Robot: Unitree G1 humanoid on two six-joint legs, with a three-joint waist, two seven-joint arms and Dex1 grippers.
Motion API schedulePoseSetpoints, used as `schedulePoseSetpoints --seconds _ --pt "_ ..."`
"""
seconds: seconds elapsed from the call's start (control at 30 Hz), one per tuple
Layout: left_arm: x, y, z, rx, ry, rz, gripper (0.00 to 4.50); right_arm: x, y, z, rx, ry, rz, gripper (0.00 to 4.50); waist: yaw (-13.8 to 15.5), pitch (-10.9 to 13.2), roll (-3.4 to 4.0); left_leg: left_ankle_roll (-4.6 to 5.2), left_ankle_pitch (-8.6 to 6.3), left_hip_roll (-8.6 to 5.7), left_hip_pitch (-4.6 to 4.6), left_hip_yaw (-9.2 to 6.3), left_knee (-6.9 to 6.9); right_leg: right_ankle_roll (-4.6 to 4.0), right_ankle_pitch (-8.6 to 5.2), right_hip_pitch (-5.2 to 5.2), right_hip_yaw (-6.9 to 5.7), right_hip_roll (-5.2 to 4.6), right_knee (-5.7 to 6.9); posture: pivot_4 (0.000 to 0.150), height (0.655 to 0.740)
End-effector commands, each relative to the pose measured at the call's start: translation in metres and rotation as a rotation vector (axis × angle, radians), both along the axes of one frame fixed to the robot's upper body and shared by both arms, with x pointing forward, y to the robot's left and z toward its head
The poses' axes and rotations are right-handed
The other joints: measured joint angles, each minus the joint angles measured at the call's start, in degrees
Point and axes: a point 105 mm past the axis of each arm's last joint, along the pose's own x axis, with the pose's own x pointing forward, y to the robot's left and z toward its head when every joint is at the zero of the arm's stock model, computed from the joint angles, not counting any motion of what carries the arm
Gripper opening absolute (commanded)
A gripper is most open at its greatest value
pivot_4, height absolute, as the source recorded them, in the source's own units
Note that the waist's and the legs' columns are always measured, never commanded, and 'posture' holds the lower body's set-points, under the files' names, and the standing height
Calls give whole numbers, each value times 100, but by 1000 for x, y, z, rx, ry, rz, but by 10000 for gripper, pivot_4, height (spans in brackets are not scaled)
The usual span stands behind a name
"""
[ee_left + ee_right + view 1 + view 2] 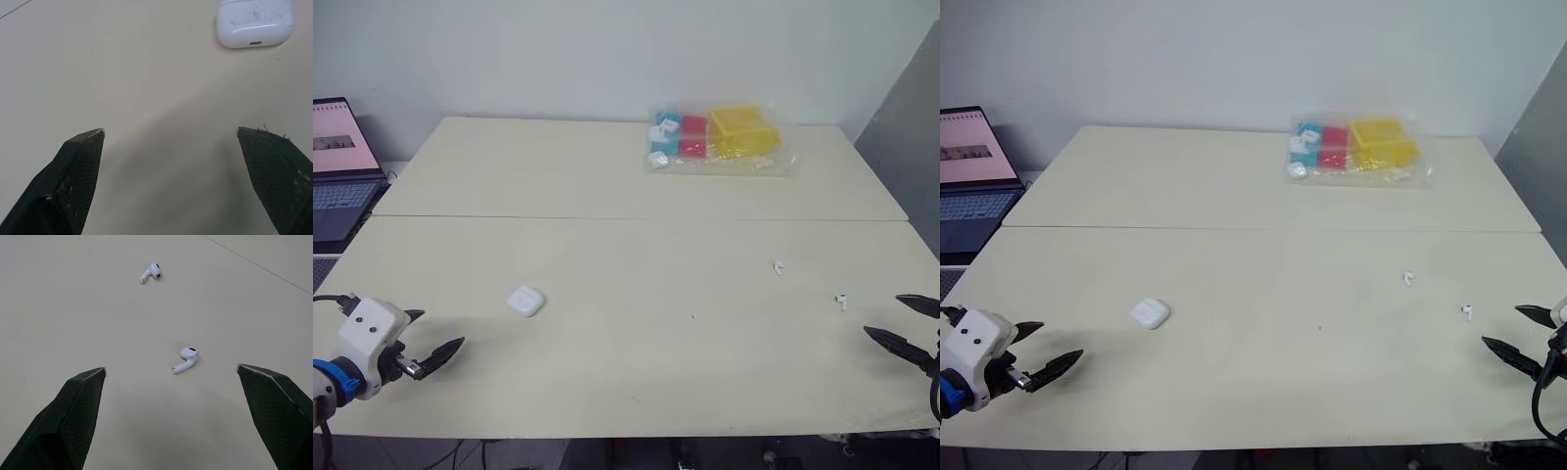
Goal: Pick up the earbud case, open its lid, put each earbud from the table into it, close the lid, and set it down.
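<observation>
The left gripper hovers low over the table with its two black fingers spread wide and nothing between them. The white earbud case lies flat, lid shut, out past the fingertips and well apart from them. It lines up more with one finger than with the gap.

The right gripper is spread just as wide and empty. One earbud lies just ahead of its fingertips and roughly between them. The second earbud is farther out beyond the first.

I'd say the pick-up of the case is the step in hand. To do it well, the left arm should first shift sideways until the case is centred in the gap, then reach forward. The fingers should close across the case's narrower sides, low on the body, so the lid is left free to open. The shell looks smooth and rounded, so an off-centre pinch could squirt it away.

As for writing, the case shows faint grey scuffs on top and a small dark port facing the fingers, but no brand I can read. The laptop screen is lit, its text too small to make out.
</observation>
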Motion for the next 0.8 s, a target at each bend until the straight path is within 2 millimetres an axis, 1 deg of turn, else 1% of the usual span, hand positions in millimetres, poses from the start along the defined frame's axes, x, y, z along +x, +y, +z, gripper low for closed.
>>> schedulePoseSetpoints --seconds 0.03,0.1,0.17,0.2,0.27,0.37,0.5,0.6,0.8 --pt "2 -1 11 -1 -28 6 45000 4 -1 13 -30 -53 2 44781 0 0 0 0 0 0 0 0 0 0 0 0 0 0 0 1500 7400" --pt "3 3 12 19 -20 29 45000 6 0 12 -27 -61 1 44781 -1 0 0 0 0 0 1 0 1 1 0 0 0 0 1 1500 7400" --pt "5 0 12 42 -25 1 45000 8 1 12 -26 -70 1 44781 -2 0 0 0 0 0 2 1 2 1 1 0 0 0 3 1500 7400" --pt "4 -3 11 26 0 -22 45000 9 0 13 -29 -86 0 44781 -1 0 0 0 0 -1 2 1 2 1 1 0 0 0 3 1500 7400" --pt "3 -12 17 -35 -8 -73 45000 12 -1 15 -38 -112 -11 44781 -1 0 -1 0 0 -2 1 0 2 1 1 1 -1 1 2 1500 7400" --pt "4 -16 21 -60 -27 -96 45000 14 -2 16 -42 -122 -14 44781 -1 -1 -1 0 0 -3 0 2 3 2 1 1 1 1 2 1500 7400" --pt "3 -6 16 -30 2 -38 45000 15 -2 16 -31 -109 -13 44781 0 -2 1 0 0 -4 1 2 4 2 1 2 2 2 5 1500 7400" --pt "-3 -14 12 -41 30 -90 45000 11 2 14 -10 -84 6 44781 -2 -2 2 0 0 -3 2 2 4 3 2 2 2 5 5 1500 7400" --pt "-9 -23 12 -80 62 -110 45000 12 1 14 -33 -101 1 44781 -1 -2 1 1 0 -2 3 1 12 4 2 4 4 4 10 1500 7400"
